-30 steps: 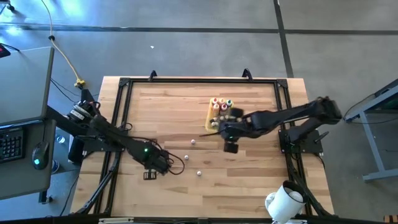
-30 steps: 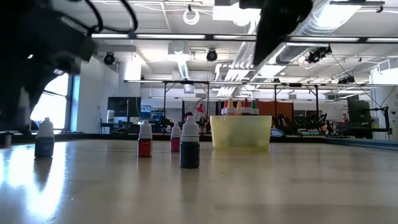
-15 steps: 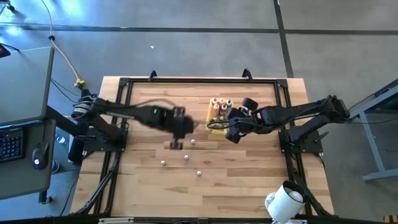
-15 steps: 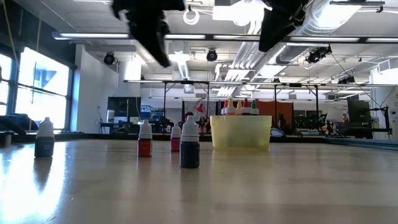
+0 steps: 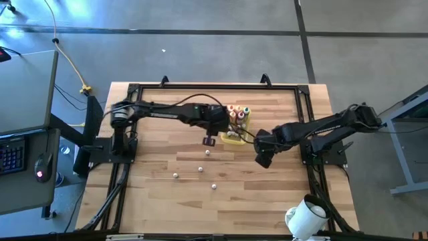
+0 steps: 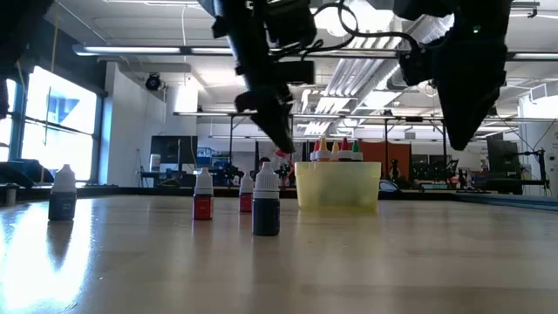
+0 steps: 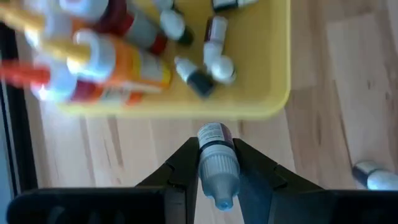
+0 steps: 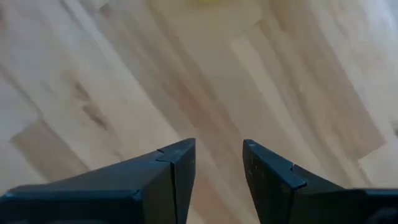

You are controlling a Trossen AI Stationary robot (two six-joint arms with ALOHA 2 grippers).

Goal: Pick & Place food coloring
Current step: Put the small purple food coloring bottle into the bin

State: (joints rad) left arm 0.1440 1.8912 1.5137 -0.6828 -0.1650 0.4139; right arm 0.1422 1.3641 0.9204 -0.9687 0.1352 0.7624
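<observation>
Room, around the wooden table (image 5: 267, 194): grey concrete floor (image 5: 200, 53) on all sides; grey desk (image 5: 23, 87) left of table, bearing keyboard (image 5: 10, 155) and mouse (image 5: 41, 166). Beyond table: bright windows (image 6: 52, 122), white ceiling ducts (image 6: 349, 70), ceiling lamps (image 6: 296, 78).

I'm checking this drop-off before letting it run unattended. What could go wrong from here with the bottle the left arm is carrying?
The left gripper pinches a tiny pale bottle with a whitish cap just short of the yellow rectangular plastic tray; released here, it would likely land on the wood.

The tray is already crowded with bottles, so the new one may bounce or tip others.

The right gripper hangs open close beside the tray; the arms could collide.
</observation>
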